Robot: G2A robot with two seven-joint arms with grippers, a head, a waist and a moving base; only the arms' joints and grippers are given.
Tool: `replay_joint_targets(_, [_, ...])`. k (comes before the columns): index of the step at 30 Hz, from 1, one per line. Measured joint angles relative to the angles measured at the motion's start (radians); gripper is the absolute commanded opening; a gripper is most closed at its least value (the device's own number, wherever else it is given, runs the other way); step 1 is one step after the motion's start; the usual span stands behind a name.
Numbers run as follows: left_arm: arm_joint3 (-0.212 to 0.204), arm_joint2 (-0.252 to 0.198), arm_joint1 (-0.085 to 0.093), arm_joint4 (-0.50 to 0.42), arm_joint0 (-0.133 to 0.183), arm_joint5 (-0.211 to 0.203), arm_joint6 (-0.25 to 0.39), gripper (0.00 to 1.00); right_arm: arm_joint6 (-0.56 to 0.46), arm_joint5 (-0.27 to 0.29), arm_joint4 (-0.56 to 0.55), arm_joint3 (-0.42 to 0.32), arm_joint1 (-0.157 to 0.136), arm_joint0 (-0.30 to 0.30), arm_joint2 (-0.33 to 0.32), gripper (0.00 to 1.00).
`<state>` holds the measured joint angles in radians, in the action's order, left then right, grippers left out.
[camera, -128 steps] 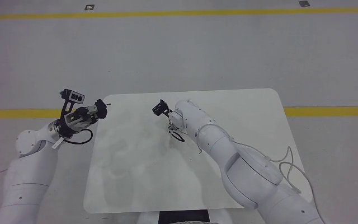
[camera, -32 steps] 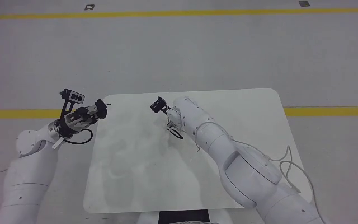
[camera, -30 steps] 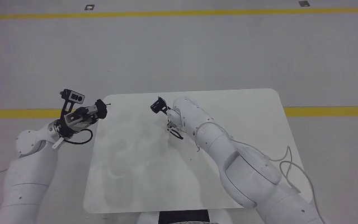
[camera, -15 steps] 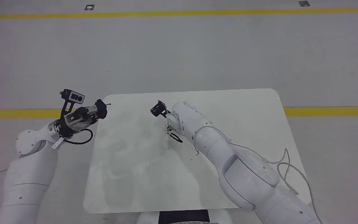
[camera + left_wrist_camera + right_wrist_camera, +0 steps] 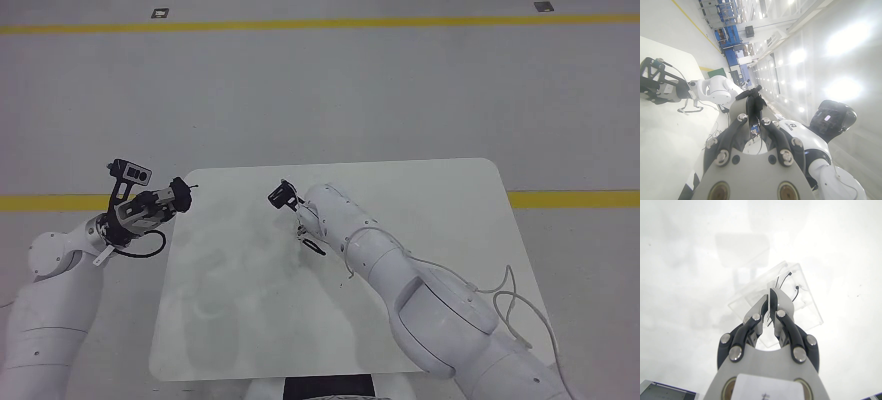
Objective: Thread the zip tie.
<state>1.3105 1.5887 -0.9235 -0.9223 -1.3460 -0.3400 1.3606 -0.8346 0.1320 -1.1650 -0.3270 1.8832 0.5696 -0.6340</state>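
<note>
Clear acrylic is my worry. The shallow transparent acrylic tray (image 5: 811, 315) lies flat on the white tabletop (image 5: 687, 279). The right gripper (image 5: 769, 293) stands tip-down in it, its fingers narrowed almost together on the strand of a thin black zip tie (image 5: 785, 278). A second loose black tie (image 5: 797, 287) lies just beside the first; I cannot tell whether they touch. If I lift from here, I judge the pinch could sit too near the tail and slip. The neighbouring tie could also drag out, or the light tray could ride up with the fingers. The left gripper (image 5: 182, 196) hangs by the tabletop's left edge, well apart, pressed closed. A dark sliver shows at its tip, and I cannot tell what it is. Bringing tail to head across that gap invites misalignment.
</note>
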Motion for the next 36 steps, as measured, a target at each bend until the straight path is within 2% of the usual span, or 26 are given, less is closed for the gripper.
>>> replay_joint_targets(12, [0.000, 0.000, 0.000, 0.000, 0.000, 0.000, 0.000, 0.00, -0.003, -0.003, -0.013, 0.013, 0.005, 0.004, 0.000, 0.12])
replay_joint_targets(16, [0.000, 0.000, 0.000, 0.000, 0.000, 0.000, 0.000, 0.00, -0.005, -0.002, -0.016, 0.018, 0.008, 0.006, 0.000, 0.11])
replay_joint_targets(20, [0.000, 0.000, 0.000, 0.000, 0.000, 0.000, 0.000, 0.00, -0.005, -0.004, -0.021, 0.025, 0.012, 0.006, 0.002, 0.00])
replay_joint_targets(31, [0.000, 0.000, 0.000, 0.000, 0.000, 0.000, 0.000, 0.00, -0.015, -0.018, -0.026, 0.031, 0.013, -0.023, -0.008, 0.00])
replay_joint_targets(36, [0.000, 0.000, 0.000, 0.000, 0.000, 0.000, 0.000, 0.00, -0.037, 0.005, -0.018, 0.019, 0.004, -0.043, -0.023, 0.00])
